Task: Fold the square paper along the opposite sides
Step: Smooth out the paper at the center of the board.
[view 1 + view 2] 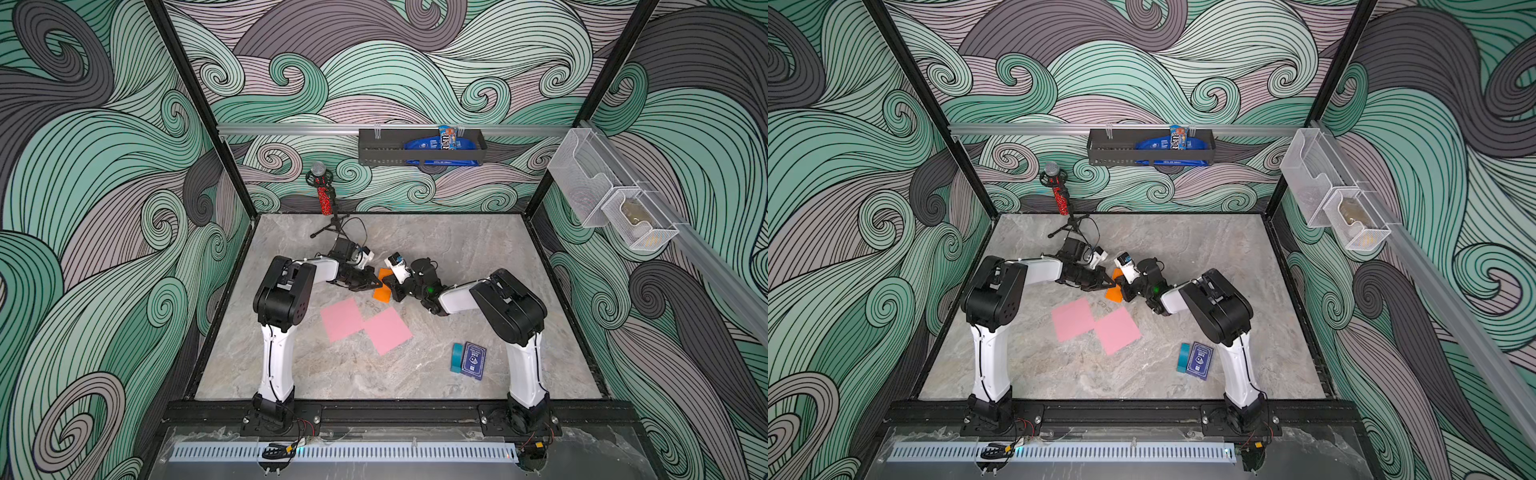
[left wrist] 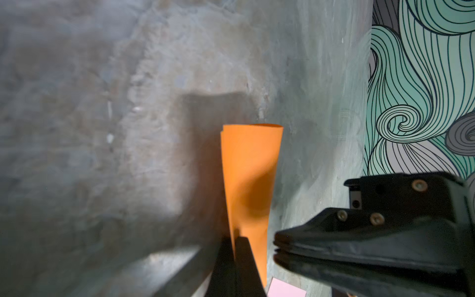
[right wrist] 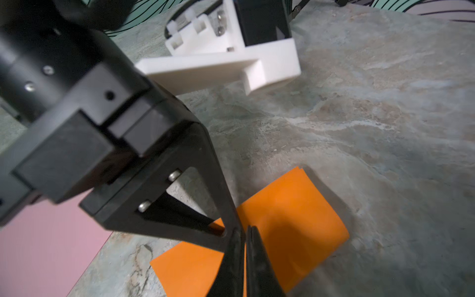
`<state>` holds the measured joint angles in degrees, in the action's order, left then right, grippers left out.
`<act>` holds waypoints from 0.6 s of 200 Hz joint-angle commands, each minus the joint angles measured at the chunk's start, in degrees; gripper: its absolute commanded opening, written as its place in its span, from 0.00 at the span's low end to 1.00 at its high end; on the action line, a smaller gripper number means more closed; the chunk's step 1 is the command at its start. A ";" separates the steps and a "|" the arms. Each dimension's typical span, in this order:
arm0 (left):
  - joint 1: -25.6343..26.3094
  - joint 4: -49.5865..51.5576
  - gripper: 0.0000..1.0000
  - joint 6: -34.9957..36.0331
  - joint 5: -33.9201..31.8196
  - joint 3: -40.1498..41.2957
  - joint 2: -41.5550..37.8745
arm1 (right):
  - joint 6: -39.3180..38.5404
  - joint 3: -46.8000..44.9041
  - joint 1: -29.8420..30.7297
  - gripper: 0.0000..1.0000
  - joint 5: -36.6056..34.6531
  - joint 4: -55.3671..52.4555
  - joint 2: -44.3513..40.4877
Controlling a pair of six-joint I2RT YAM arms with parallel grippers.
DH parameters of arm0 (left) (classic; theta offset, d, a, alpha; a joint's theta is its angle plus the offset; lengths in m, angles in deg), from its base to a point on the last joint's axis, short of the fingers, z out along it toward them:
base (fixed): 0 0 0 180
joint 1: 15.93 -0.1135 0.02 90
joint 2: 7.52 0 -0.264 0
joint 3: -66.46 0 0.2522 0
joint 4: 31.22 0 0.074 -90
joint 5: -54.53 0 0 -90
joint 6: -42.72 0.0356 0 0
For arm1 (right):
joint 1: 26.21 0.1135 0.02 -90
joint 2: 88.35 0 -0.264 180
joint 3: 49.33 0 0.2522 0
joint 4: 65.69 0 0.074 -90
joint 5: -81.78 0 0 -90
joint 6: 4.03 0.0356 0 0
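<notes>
fingers first: your left fingers (image 2: 245, 262) are clamped on one edge of the orange paper (image 2: 250, 167), which curls over on itself. your right fingers (image 3: 258, 262) are pressed together just beside them, over the same paper (image 3: 295, 218); you cannot tell whether a layer is caught between them. the paper (image 1: 381, 293) sits mid-table (image 1: 457, 257), between your two arms. two pink sheets (image 1: 343, 318) lie near it, toward the arm bases, corners meeting.
</notes>
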<state>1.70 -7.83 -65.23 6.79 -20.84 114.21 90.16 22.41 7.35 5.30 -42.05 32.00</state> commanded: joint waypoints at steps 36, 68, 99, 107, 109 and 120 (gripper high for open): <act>-0.48 1.80 0.00 0.91 -2.13 -0.41 2.33 | 12.09 1.86 -3.65 0.06 0.06 -0.51 4.57; -0.66 1.62 0.00 0.91 -2.36 0.15 1.85 | 14.51 3.75 -4.94 0.07 -1.68 -4.29 6.03; -0.93 1.28 0.00 0.87 -2.46 0.83 1.37 | 16.61 4.36 -6.30 0.08 -2.41 -6.28 6.22; -0.93 1.27 0.00 0.88 -2.52 0.79 1.31 | 16.65 4.51 -6.53 0.08 -2.31 -6.59 6.29; -0.93 1.27 0.00 0.83 -2.49 0.82 1.25 | 16.62 4.58 -6.61 0.09 -2.32 -6.68 6.30; -1.01 1.27 0.00 0.90 -2.52 0.84 1.11 | 16.98 4.94 -6.98 0.09 -2.59 -7.59 6.29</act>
<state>1.33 -8.29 -65.23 6.73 -20.71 114.23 105.19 26.72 1.67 5.14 -45.08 36.53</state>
